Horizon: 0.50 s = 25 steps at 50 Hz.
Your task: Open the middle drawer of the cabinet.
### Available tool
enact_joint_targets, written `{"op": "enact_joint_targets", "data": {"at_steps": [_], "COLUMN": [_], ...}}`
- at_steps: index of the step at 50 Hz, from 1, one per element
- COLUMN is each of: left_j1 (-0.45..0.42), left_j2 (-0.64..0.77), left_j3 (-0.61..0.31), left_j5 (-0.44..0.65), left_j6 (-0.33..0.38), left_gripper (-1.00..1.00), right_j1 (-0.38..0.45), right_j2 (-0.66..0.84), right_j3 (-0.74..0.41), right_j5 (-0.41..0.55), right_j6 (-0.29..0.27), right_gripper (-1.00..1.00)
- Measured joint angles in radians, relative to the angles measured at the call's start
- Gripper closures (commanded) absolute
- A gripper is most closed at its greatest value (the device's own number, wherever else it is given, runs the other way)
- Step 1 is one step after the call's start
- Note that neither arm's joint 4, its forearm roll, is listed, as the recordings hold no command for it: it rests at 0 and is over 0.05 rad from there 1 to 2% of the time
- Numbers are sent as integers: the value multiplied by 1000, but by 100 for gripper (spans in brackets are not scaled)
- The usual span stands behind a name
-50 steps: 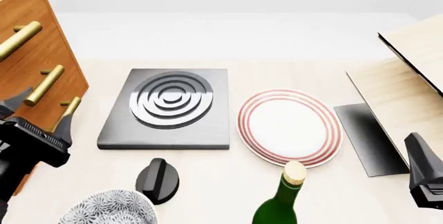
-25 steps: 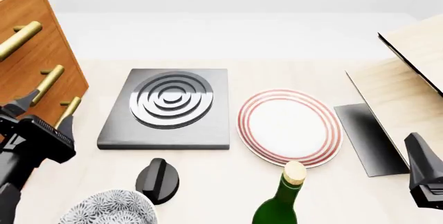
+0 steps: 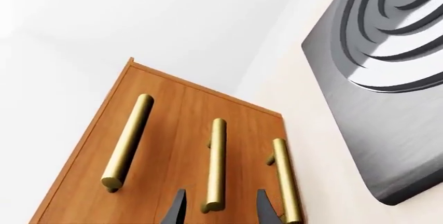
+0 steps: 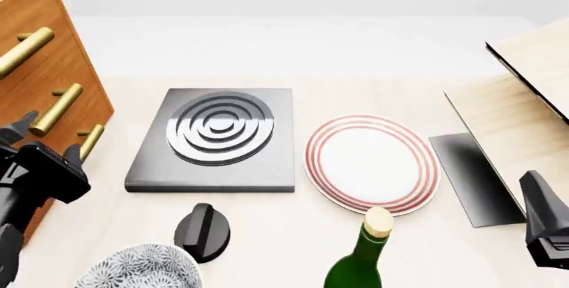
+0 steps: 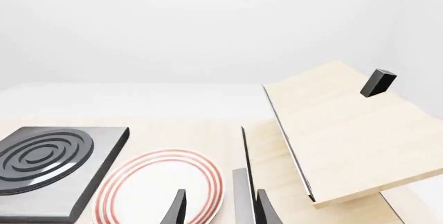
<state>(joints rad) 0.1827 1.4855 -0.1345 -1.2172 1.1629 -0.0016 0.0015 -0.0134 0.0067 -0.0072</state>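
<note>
The orange-brown cabinet (image 4: 36,15) stands at the table's left edge with three brass bar handles. The middle drawer (image 4: 84,105) carries the second handle (image 4: 57,108). My left gripper (image 4: 44,140) is open, with one finger on each side of that handle's near end. In the left wrist view the middle handle (image 3: 216,162) runs down between the two fingertips of the left gripper (image 3: 220,211), with gaps on both sides. The top handle (image 3: 128,141) and bottom handle (image 3: 285,180) flank it. My right gripper (image 5: 220,211) hangs open and empty at the front right (image 4: 544,225).
A grey stove plate (image 4: 213,138) with rings lies beside the cabinet. Right of it sits a red-rimmed plate (image 4: 372,161). A green bottle (image 4: 364,258), a black knob (image 4: 202,231) and a patterned bowl (image 4: 138,268) stand near the front edge. Pale slanted boards (image 4: 524,101) occupy the right.
My left gripper has shifted left toward the cabinet, so its fingers now straddle the end of the middle handle. The right arm has not moved.
</note>
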Motion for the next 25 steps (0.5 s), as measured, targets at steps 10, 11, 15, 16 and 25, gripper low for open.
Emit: {"op": "enact_joint_targets", "data": {"at_steps": [10, 11, 15, 16, 25], "left_j1": [23, 25, 34, 36, 60], "left_j2": [30, 34, 55, 60, 113], "left_j3": [-26, -29, -45, -50, -95], "left_j5": [-1, -1, -2, -2, -2], "left_j6": [16, 18, 24, 27, 45], "left_gripper": [-100, -100, -100, -100, -100], "right_j1": [0, 0, 0, 0, 0], "right_j2": [0, 0, 0, 0, 0], "right_j3": [0, 0, 0, 0, 0], "right_j5": [0, 0, 0, 0, 0], "right_j6": [0, 0, 0, 0, 0], "right_gripper": [-100, -100, -100, -100, -100]}}
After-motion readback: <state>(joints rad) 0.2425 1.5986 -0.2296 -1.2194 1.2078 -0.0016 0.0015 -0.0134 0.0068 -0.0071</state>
